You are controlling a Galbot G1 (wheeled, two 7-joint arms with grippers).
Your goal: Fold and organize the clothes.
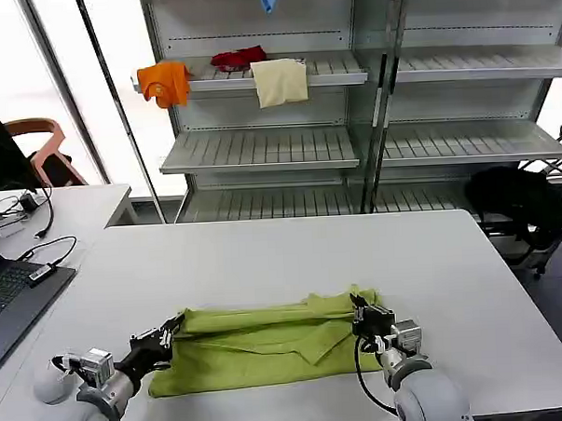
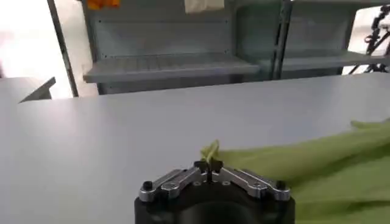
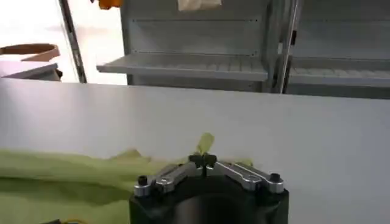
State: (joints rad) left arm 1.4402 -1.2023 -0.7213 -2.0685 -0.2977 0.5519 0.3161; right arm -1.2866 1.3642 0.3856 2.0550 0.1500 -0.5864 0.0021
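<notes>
- Head view showed the lime T-shirt (image 1: 259, 347) lying in the lower centre of the frame on the white desk (image 1: 292, 257), bunched into a long band whose long axis ran left to right across the picture.
- The left claw (image 1: 177, 325) sat at the band's left end, lower left of the frame, closed on a pinch of the far edge; in the left wrist view a small tuft of green cloth (image 2: 210, 152) stood up between its closed tips (image 2: 209, 167).
- The right claw (image 1: 360, 310) sat at the right end, likewise clamped on fabric; the right wrist view showed a green tip (image 3: 206, 143) poking above its closed tips (image 3: 203, 161).
- Each claw was at its own end, so neither arm was nearer; the cloth stretched between them.
- Judged from this, the coming move turned on letting go of both pinched corners together.
</notes>
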